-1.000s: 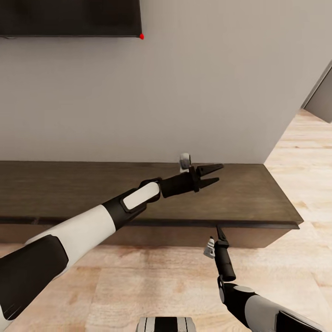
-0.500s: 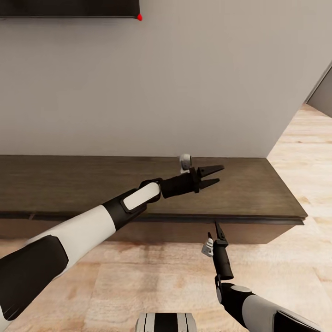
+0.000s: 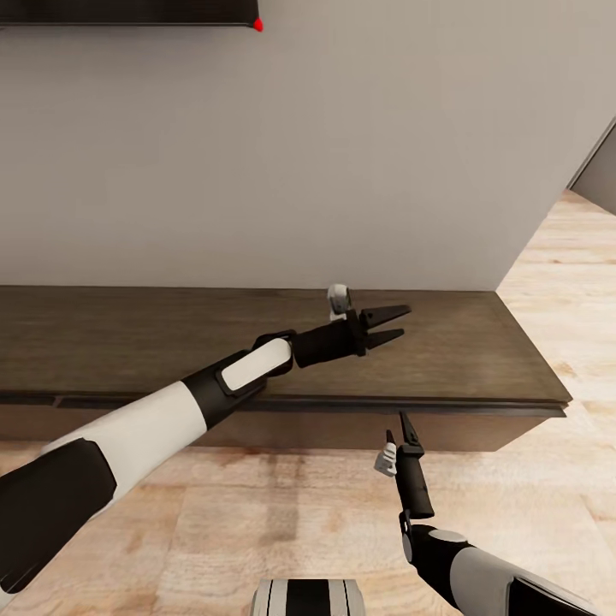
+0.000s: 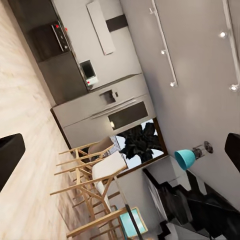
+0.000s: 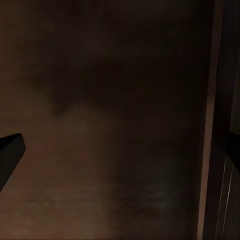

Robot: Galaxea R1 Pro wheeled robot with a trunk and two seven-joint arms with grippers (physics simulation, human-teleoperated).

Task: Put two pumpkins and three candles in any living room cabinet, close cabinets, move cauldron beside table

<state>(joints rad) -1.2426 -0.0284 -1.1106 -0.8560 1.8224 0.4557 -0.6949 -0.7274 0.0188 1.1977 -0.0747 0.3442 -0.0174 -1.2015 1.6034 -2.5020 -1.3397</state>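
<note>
Cabinet: the long, low dark-brown cabinet (image 3: 479, 359) runs along the base of the grey wall (image 3: 342, 171), directly ahead of the robot; its bare top takes up the middle of the head view and its front panels sit in shadow beneath the overhanging top.

Cabinet state: the front looks flush and shut from here, with only the thin dark gap under the top showing; I cannot tell whether any panel stands slightly ajar.

Left claw: the left claw (image 3: 395, 325) hovers above the cabinet top with its fingers spread and nothing between them. Held high and off to the side, it seems parked out of the way of the lower arm rather than working.

Left wrist outlook: its camera looks across the room toward wooden chairs (image 4: 95, 175) and a teal lamp (image 4: 186, 159), which fits a claw pointing away from the cabinet.

Right claw: the right claw (image 3: 405, 430) points up at the cabinet's front just under the lip, near the right part of the unit. Its fingers look spread in the right wrist view, dark tips at either edge, with nothing held.

Right wrist outlook: dark brown panel (image 5: 110, 125) very near, a vertical seam (image 5: 215, 120) to one side. This closeness suggests the claw is lined up to hook or push a panel edge.

Floor: pale wood floor (image 3: 282, 513) lies between robot and cabinet.

Step, as a judgement: probably opening or closing a front panel.
</note>
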